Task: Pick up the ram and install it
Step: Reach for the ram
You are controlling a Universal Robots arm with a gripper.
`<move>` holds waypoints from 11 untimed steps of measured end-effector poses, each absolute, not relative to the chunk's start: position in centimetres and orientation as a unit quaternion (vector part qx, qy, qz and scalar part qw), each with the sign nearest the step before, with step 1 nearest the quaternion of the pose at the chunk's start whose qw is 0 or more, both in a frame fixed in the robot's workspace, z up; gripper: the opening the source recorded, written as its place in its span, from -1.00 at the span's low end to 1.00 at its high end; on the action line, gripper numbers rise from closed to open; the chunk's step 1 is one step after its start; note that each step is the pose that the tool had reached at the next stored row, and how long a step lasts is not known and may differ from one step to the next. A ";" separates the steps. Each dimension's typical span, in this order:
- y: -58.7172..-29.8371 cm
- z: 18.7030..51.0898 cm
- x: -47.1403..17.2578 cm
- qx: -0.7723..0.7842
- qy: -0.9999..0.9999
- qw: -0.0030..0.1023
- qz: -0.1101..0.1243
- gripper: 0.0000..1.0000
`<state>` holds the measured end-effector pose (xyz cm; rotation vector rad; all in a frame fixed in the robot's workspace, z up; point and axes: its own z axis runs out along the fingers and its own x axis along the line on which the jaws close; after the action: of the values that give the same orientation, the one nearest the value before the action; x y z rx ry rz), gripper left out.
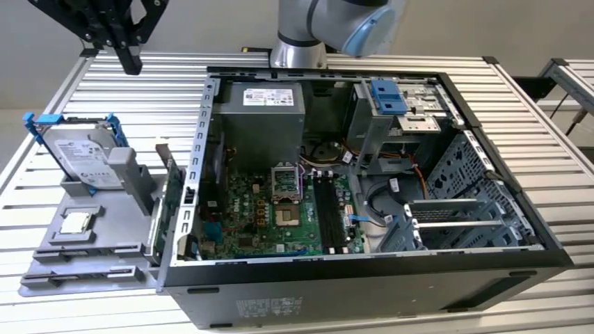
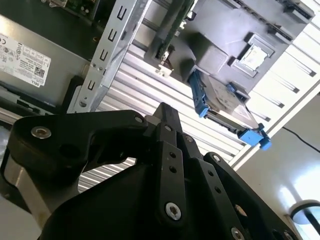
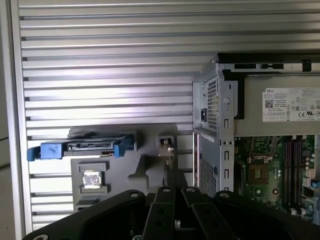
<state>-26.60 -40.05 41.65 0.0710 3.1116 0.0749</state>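
The ram (image 1: 171, 174) stands on its edge in the grey holder (image 1: 102, 240), in the long low slots at the front; from here it is a thin dark strip. In the second wrist view the ram (image 2: 175, 22) runs as a dark bar at the top right. My gripper (image 1: 133, 67) hangs high over the slatted table at the exterior view's far left, well behind the holder and above it. Its black fingers (image 2: 165, 112) are shut with nothing between them. The long black memory slots (image 1: 327, 209) lie on the green motherboard inside the case.
A silver hard drive with blue brackets (image 1: 88, 156) leans in the holder, and a small square chip (image 1: 74, 223) lies in front of it. Inside the case are the grey power supply (image 1: 267, 111), a blue-tabbed drive cage (image 1: 390, 97) and loose cables (image 1: 371, 209).
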 end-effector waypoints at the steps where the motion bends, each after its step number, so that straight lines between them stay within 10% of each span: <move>1: -40.1 41.7 -26.9 0.022 0.999 0.014 0.024 -1.00; 11: -40.1 41.6 -30.2 0.019 0.999 0.014 0.024 -1.00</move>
<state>-30.20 -40.05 41.63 0.0584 3.1120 0.0751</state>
